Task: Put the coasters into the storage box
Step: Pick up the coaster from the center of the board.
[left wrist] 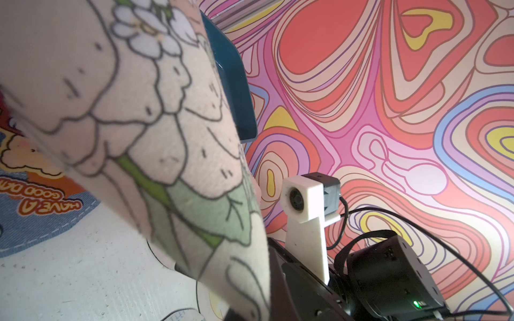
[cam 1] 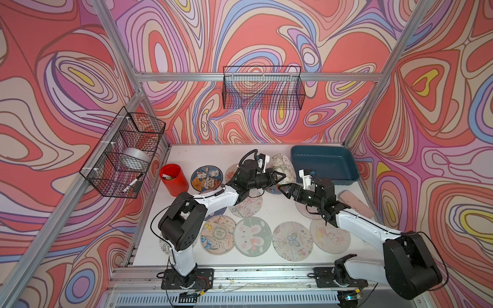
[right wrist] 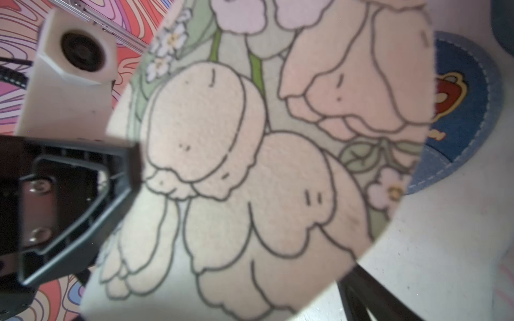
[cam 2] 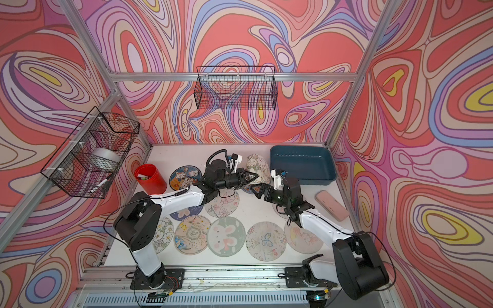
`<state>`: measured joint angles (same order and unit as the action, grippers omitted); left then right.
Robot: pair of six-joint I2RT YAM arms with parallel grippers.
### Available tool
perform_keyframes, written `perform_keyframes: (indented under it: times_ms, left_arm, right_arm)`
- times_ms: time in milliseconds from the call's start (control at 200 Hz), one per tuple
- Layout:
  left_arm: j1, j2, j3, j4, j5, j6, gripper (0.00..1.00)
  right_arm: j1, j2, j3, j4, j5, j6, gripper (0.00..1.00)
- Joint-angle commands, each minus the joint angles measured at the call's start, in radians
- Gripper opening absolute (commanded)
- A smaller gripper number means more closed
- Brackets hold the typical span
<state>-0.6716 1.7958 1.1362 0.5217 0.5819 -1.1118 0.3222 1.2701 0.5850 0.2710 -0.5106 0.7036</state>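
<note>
- Both top views: I count twelve coasters [cam 1: 252, 236], several half hidden under my arms. Eleven lie flat on the white table [cam 1: 277, 212] and one is raised.
- Also on the scene: one storage box [cam 1: 324, 164], one red cup [cam 1: 174, 179], one pink case [cam 1: 356, 204] and two wire baskets [cam 1: 262, 88] on the walls.
- My left gripper [cam 1: 283, 176] is clamped on the rim of the beige tulip coaster [cam 1: 284, 163]. The coaster stands tilted on edge, its oval running from the back of the table toward the front, just beside the box's near-left corner.
- My right gripper [cam 1: 285, 191] is spread wide and holds nothing. Its tips are close under the raised coaster's lower edge; I cannot tell whether they touch it.
- The box [cam 2: 301, 165] sits open side up in the far right corner. Its long axis runs along the back wall, and its rim is close to both the back and right walls.
- Bare table shows between the box's front wall and the pink case, and in a strip at mid-table. Five coasters line the front edge.
- Left wrist view: the tulip coaster [left wrist: 139, 111] fills the near field at a slant, with the box's teal rim [left wrist: 236, 91] just behind its edge. A blue coaster [left wrist: 41, 200] lies flat on the table below. My own jaws do not show here.
- Right wrist view: the coaster's printed face [right wrist: 264, 166] is turned toward this arm. My left gripper [right wrist: 133, 166] bites its rim from the side. The blue coaster [right wrist: 459, 111] lies flat beyond it, with open white table around it.
</note>
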Motion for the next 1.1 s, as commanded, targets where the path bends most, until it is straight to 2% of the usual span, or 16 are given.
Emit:
perform_keyframes:
  times_ms: [0,205,571,751,831,1092]
  left_arm:
    - [0.005,-0.008,-0.013,0.000,0.001,0.007,0.00]
    - [0.004,-0.021,-0.006,-0.108,-0.031,0.058,0.00]
    - [-0.005,-0.008,-0.010,-0.095,-0.007,0.042,0.00]
    - [-0.006,-0.015,-0.020,-0.086,-0.007,0.039,0.00]
    - [-0.006,-0.019,-0.025,-0.083,-0.007,0.038,0.00]
    - [-0.007,-0.019,-0.027,-0.091,-0.001,0.046,0.00]
  right_arm:
    - [0.006,-0.024,-0.003,0.103,-0.029,0.014,0.98]
    - [0.006,-0.049,0.006,0.141,-0.032,0.016,0.98]
    - [0.006,-0.040,0.026,0.210,0.038,0.054,0.97]
    - [0.006,-0.016,0.044,0.191,0.096,0.070,0.90]
    - [0.006,-0.017,0.051,0.165,0.131,0.066,0.81]
    - [0.006,-0.023,0.103,0.055,0.214,0.003,0.12]
